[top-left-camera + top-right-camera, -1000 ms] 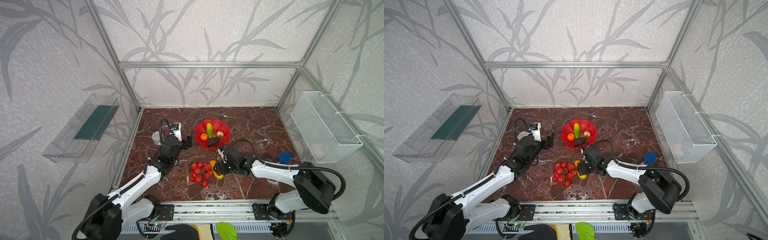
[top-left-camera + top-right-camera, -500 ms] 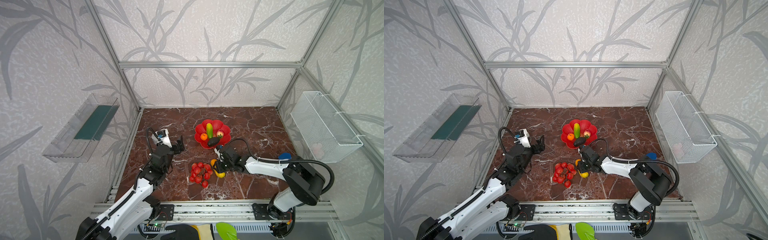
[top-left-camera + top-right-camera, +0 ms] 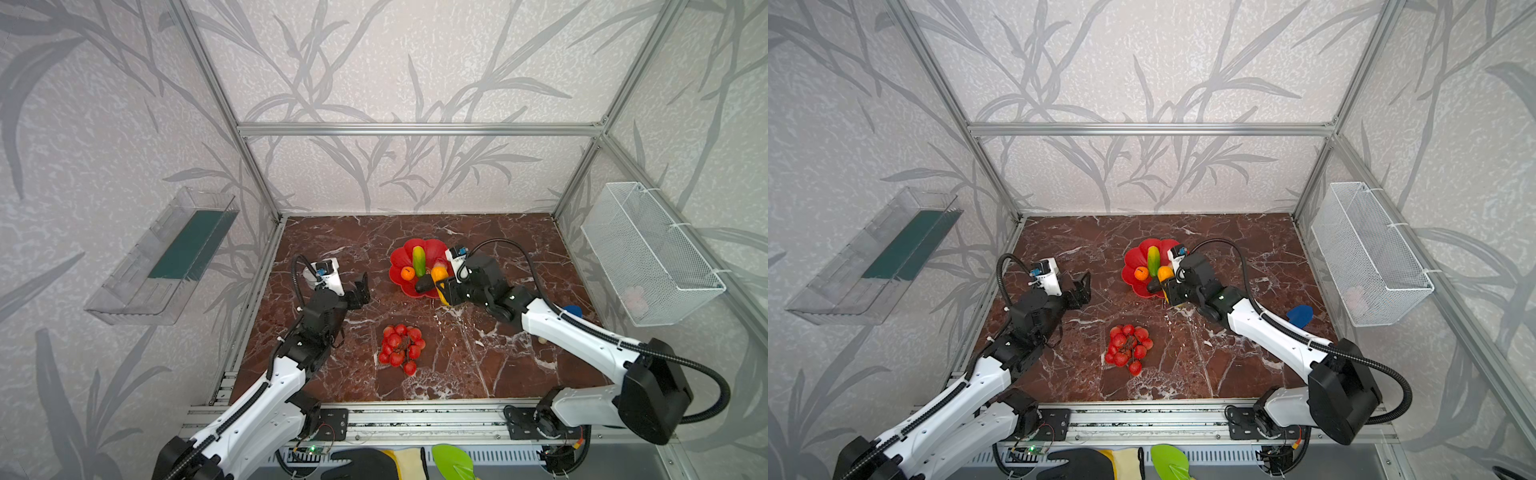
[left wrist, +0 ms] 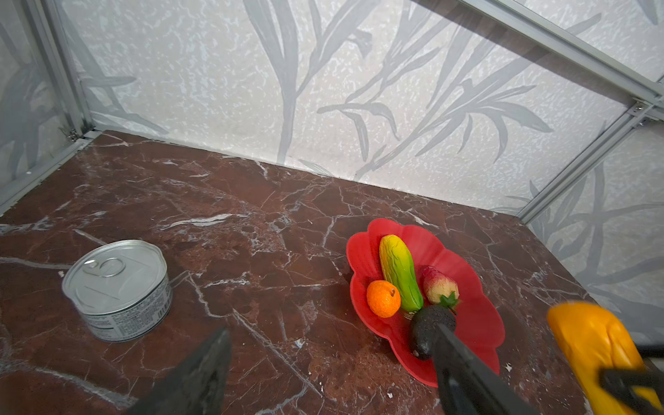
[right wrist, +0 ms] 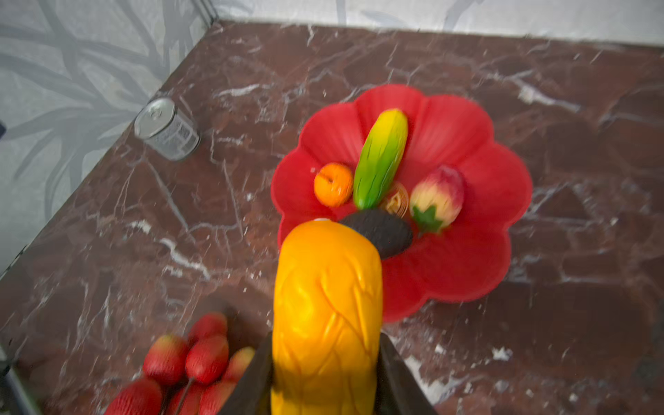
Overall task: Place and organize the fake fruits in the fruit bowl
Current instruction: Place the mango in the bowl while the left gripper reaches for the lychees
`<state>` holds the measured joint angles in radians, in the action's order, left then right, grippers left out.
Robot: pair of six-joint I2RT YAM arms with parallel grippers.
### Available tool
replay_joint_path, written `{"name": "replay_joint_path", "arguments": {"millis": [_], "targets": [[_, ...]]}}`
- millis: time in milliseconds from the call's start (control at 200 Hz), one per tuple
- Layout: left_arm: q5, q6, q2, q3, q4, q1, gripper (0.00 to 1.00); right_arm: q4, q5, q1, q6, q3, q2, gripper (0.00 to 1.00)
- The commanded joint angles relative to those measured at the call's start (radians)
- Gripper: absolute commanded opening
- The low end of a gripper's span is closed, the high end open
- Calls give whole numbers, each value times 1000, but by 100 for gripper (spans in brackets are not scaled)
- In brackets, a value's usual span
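Red-brown marble desk (image 3: 478,365), white-veined, with the fruit bowl (image 3: 400,258) set toward the back middle: a glossy red dish with a petalled rim. Inside it, green-yellow oblong (image 3: 419,261) lying lengthwise through the middle; orange ball (image 3: 407,273) just beside it on the left; small red-pink berry (image 4: 439,285) with green leaves on its other side; dark avocado-like lump (image 3: 424,284) at the near end, against the tip of the green-yellow one. Gold emblem (image 5: 397,201) partly showing between lump and berry. Right pincer (image 5: 325,359) clenched on the yellow-orange oblong (image 3: 439,277), black fingers (image 5: 395,377) pressed on both its flanks, its free end aimed at the bowl and reaching the near right rim close to the dark lump; touching the lump or not, impossible to tell, with the right wrist view blurred. Bunch of red balls (image 3: 401,349) out on the bare desk, nearer the front, well apart from the bowl and between the two arms. Left pincer (image 4: 332,332) released, fingers spread wide with nothing between them, over the desk left of the bowl. Silver tin can (image 4: 116,291) upright, pull-ring lid on top, near the left wall and half hidden behind the left wrist in both top views. Clear plastic tray (image 3: 166,257) fixed to the left wall, white wire basket (image 3: 648,253) to the right wall.
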<state>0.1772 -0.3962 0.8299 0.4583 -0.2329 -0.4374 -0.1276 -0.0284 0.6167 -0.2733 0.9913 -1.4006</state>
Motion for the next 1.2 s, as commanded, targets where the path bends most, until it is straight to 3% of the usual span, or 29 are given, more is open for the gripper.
{"name": "replay_joint_path", "arguments": {"millis": [0,265,550,650,785,915,1040,1195], "targets": [[-75,4,-28,-2,22,5,87,26,-18,-76,48,93,-112,37],[-238,-63,-125,-10,125,6,86,63,-73,-153,49,373,-469,36],[-441,-46,-187,8,241,5,83,62,-92,-159,21,537,-690,38],[-490,-55,-181,23,275,3,80,52,-80,-161,7,558,-718,47],[-551,-51,-180,34,293,-6,76,52,-86,-165,-3,556,-691,68],[-543,-20,-164,50,324,-55,74,73,-90,-182,-20,515,-598,76],[-486,27,-127,73,371,-155,71,133,-88,-199,-43,412,-452,82],[-330,90,-120,75,426,-307,67,222,-63,-206,-60,229,-282,94]]}}
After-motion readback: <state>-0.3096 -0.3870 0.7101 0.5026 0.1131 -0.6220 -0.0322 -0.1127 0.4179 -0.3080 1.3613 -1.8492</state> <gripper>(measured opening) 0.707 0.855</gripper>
